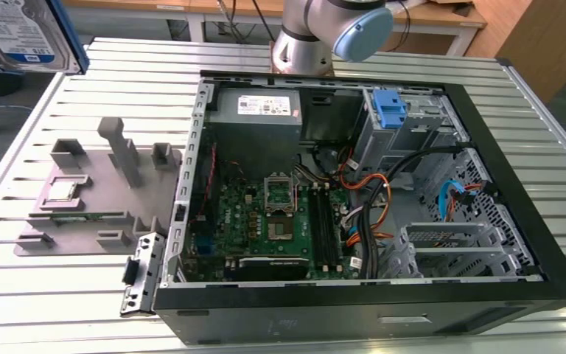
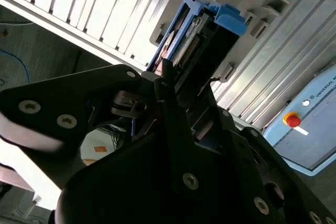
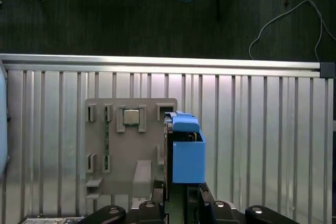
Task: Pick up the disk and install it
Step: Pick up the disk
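Observation:
The disk [image 1: 18,33], silver with a white-and-blue label and blue rails, hangs high above the table's far corner at the exterior view's left. In the first wrist view it is edge-on, its blue handle end [image 3: 186,150] pointing away from my gripper [image 3: 181,195]. My gripper is shut on the disk, with one finger on each flat side. The second wrist view has the disk [image 2: 202,35] clamped between the dark fingers [image 2: 168,85]. The grey parts fixture [image 3: 131,150] lies on the table beneath it.
An open computer case [image 1: 480,125] lies on the slatted table [image 1: 67,295], with a motherboard [image 1: 263,221], a grey power-supply box [image 1: 259,109], cables and a blue bracket [image 1: 389,110] in its drive bay. The grey fixture [image 1: 96,192] holds a CPU [image 3: 131,116]. My arm's base [image 1: 308,40] stands behind the case.

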